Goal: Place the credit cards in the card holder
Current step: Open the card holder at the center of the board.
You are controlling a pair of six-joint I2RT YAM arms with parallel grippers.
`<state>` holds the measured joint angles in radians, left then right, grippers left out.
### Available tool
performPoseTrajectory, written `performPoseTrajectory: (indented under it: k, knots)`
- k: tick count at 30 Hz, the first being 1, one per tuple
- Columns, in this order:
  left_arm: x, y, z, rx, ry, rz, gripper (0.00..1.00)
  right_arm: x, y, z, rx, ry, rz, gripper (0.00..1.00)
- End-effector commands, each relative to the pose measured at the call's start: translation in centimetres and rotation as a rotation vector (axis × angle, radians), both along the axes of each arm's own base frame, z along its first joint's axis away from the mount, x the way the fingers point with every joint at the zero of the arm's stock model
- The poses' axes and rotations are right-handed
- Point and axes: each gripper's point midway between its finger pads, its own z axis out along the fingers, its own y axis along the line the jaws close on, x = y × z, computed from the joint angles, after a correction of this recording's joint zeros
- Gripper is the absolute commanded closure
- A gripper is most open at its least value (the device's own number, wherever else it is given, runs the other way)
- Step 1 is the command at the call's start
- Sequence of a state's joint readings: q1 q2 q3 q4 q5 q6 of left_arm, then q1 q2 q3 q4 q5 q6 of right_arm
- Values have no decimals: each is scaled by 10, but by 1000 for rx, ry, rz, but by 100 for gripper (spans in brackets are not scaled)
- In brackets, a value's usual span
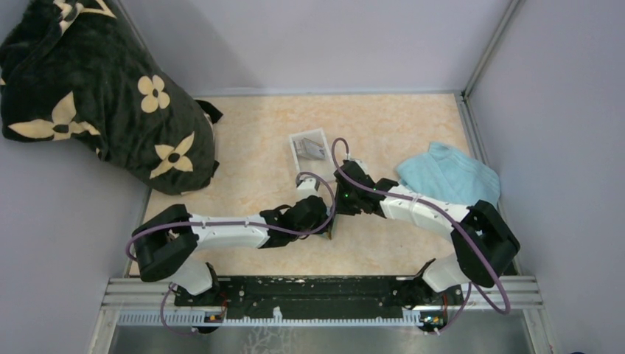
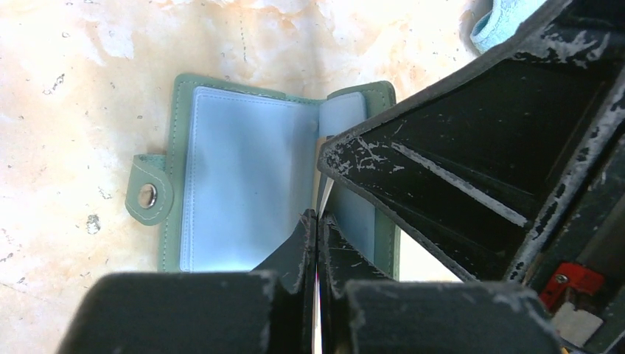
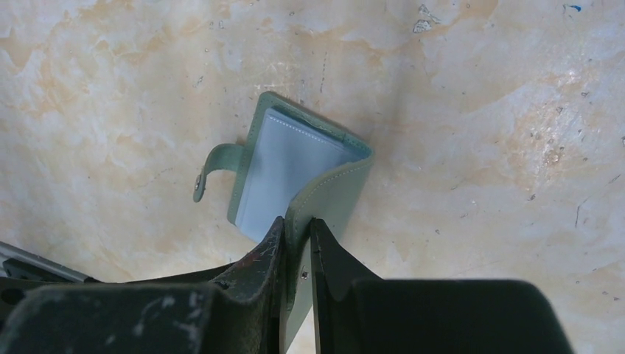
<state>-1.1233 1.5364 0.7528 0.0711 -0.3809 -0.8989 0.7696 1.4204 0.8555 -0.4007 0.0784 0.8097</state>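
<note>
The right hand (image 3: pixel 296 225) is pinching the card holder's (image 3: pixel 284 166) grey-green cover, holding it open at mid-bench (image 3: pixel 479 110). The left hand (image 2: pixel 317 217) is gripping a thin whitish card (image 2: pixel 325 198) edge-on above it.

Table (image 1: pixel 243 133) top is marbled beige-orange with pale blotches and small dark specks, evenly lit, soft shadows only. Plain lavender-grey walls (image 1: pixel 309 44) close it in at 9, 12 and 3 o'clock. Aluminium corner post (image 1: pixel 490 44) runs up at 1 o'clock. Black fabric bag (image 1: pixel 96 96) with cream flower print slumps at 10 o'clock. Light blue towel (image 1: pixel 449 177), crumpled, at 3 o'clock. Small white tray (image 1: pixel 306 133) near centre, toward 12. Metal rail (image 1: pixel 324 301) along the 6 o'clock edge.
</note>
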Motion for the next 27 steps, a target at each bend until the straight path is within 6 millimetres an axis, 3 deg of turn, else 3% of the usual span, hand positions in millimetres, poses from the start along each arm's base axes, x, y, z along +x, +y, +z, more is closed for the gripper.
performPoseTrajectory:
  k: [1, 15, 27]
  knots:
    - [10, 55, -27, 177, 8, 132, 100, -11, -53, -18, -191, 23, -4, 100]
    - [12, 85, -43, 223, 85, 188, 100, -18, -64, -43, -95, 29, 40, 100]
    - [15, 118, -47, 230, 124, 242, 100, 7, -22, -45, 0, 3, 183, 100]
